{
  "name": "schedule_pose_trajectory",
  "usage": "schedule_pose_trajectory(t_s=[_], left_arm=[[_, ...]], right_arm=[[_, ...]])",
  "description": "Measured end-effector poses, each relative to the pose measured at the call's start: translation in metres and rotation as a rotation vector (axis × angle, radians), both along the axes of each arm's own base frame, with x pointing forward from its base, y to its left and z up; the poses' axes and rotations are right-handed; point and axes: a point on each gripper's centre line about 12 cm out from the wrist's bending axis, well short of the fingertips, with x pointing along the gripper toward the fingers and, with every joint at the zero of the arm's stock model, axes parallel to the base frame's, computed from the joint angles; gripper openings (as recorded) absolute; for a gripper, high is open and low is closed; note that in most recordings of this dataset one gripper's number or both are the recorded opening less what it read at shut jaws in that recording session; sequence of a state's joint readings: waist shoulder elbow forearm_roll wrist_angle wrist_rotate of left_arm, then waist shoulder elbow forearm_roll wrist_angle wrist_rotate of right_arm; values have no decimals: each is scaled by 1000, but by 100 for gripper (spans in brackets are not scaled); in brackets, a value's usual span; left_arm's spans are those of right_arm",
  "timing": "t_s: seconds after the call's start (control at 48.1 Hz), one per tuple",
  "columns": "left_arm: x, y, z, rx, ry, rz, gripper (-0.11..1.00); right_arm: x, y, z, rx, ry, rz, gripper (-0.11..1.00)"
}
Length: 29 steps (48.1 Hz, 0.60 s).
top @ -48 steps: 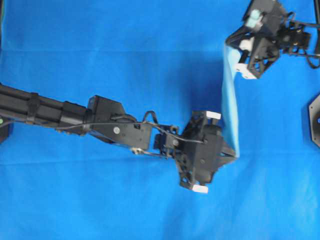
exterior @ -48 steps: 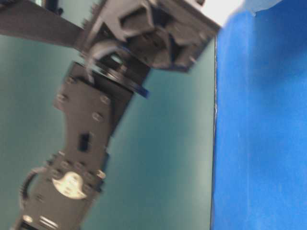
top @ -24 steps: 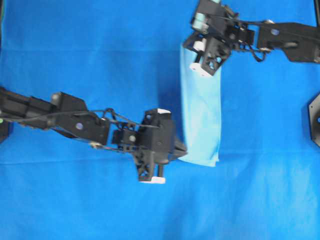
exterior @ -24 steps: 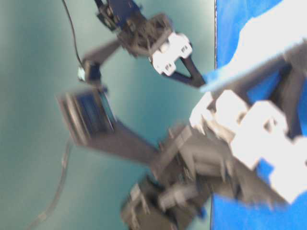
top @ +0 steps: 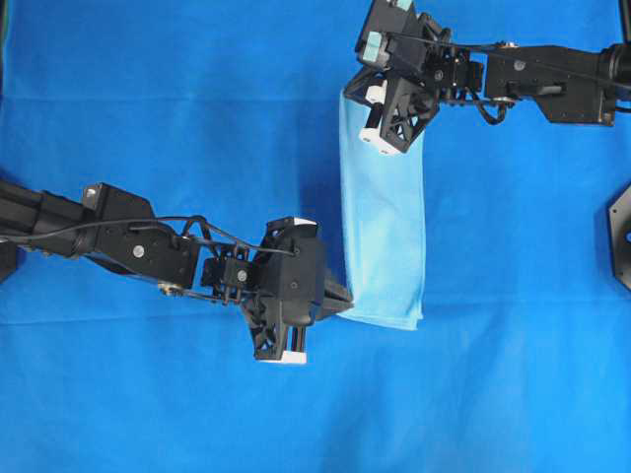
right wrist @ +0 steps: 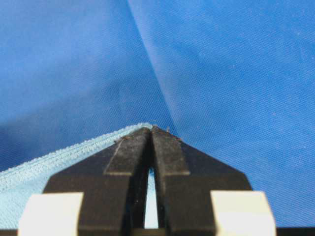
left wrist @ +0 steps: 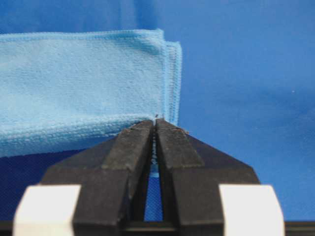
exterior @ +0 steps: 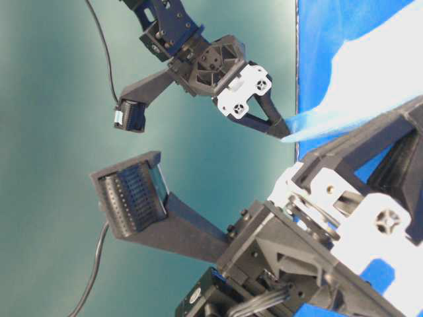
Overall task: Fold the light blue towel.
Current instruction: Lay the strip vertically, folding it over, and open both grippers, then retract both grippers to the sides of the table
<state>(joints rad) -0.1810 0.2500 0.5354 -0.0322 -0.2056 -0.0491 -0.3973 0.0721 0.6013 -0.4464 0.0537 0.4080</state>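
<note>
The light blue towel (top: pixel 385 217) lies on the royal-blue table covering as a long doubled strip, running from far to near. My left gripper (top: pixel 347 300) is shut on its near left corner. In the left wrist view the left gripper (left wrist: pixel 156 123) pinches the stitched hem of the towel (left wrist: pixel 83 83), whose layered edges show at the right. My right gripper (top: pixel 347 99) is shut on the far left corner. In the right wrist view the right gripper (right wrist: pixel 150 129) pinches the towel's hem (right wrist: pixel 59 157). The table-level view shows the right gripper (exterior: pixel 283 134) holding the towel (exterior: pixel 357 86) just above the table.
The royal-blue table covering (top: pixel 197 118) fills the overhead view. My left arm (top: pixel 118 241) stretches in from the left and my right arm (top: pixel 552 79) from the upper right. A black mount (top: pixel 621 236) sits at the right edge.
Both grippers have moved left with the towel's edge. The towel, seen edge-on a second ago, now lies as a wider flat strip.
</note>
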Motion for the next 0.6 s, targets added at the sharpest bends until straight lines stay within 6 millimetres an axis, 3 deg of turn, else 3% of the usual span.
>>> schedule_pose_trajectory(t_s=[0.083,0.229,0.291,0.437,0.603], left_arm=[[0,-1,0,0,0,-3,21],[-1,-7,0,6,-3,-21,54],[-2,-9,0,10,-2,-28,68],[-4,-6,-2,15,14,-24,84],[-13,-1,8,22,68,-18,85]], right_arm=[[0,1,-3,3,-7,5,8],[-2,0,-4,5,-12,6,53],[-2,-1,-5,5,-10,2,66],[-2,-1,-5,5,-10,3,63],[-3,0,-6,6,-6,3,63]])
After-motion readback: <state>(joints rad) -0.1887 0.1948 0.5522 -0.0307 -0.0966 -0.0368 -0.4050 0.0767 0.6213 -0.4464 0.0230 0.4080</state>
